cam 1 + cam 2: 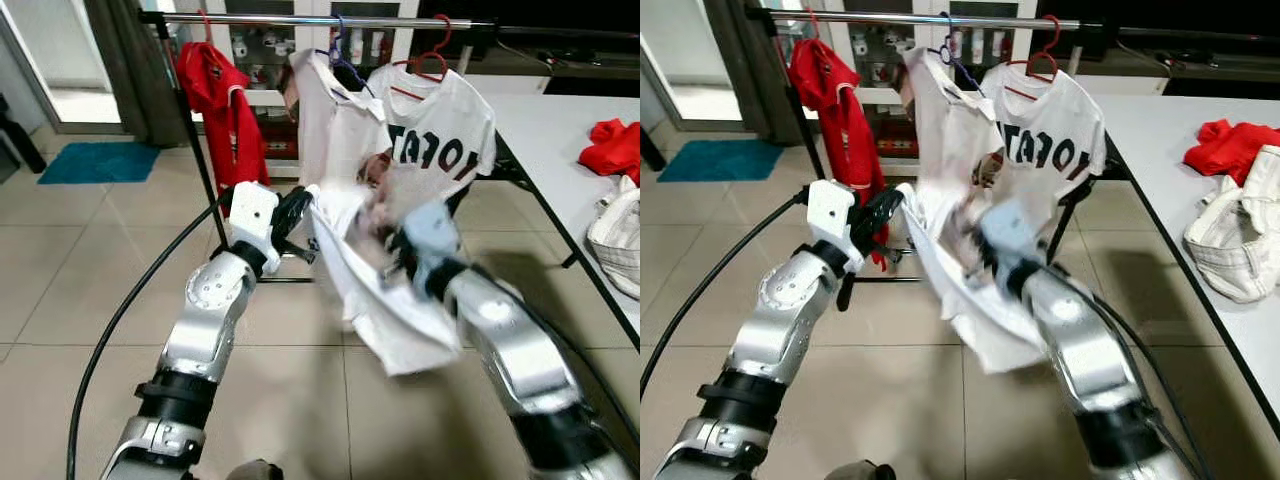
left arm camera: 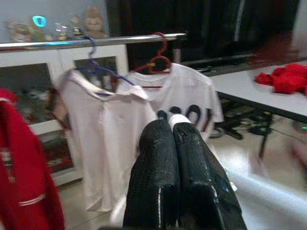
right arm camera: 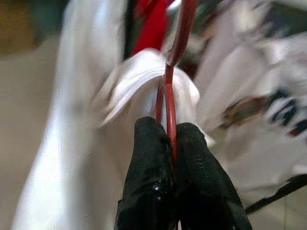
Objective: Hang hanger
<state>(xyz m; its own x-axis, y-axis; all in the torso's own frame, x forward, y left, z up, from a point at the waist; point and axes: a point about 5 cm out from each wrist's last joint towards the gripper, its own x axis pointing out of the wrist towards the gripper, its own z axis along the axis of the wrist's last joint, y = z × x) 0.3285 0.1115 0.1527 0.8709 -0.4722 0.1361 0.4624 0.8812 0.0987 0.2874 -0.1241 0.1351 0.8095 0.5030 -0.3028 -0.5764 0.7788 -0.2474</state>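
Observation:
Low in front of the clothes rail [image 1: 300, 18], both grippers hold up a white shirt [image 1: 385, 320]. My right gripper [image 3: 172, 132] is shut on the neck of a red hanger [image 3: 169, 96] that sits inside this shirt's collar; the head views show that arm blurred. At the shirt's left edge, my left gripper [image 1: 298, 208] is shut, with a bit of white cloth pinched at its fingertips [image 2: 178, 120]. On the rail hang a red shirt [image 1: 222, 100], a white shirt on a blue hanger [image 1: 335, 120] and a lettered white shirt on a red hanger [image 1: 445, 130].
A grey table [image 1: 560, 140] stands at the right with a red garment [image 1: 612, 148] and a white cloth bag [image 1: 622, 240] on it. A black cable [image 1: 110, 330] curves over the tiled floor at the left. A teal mat [image 1: 95, 160] lies far left.

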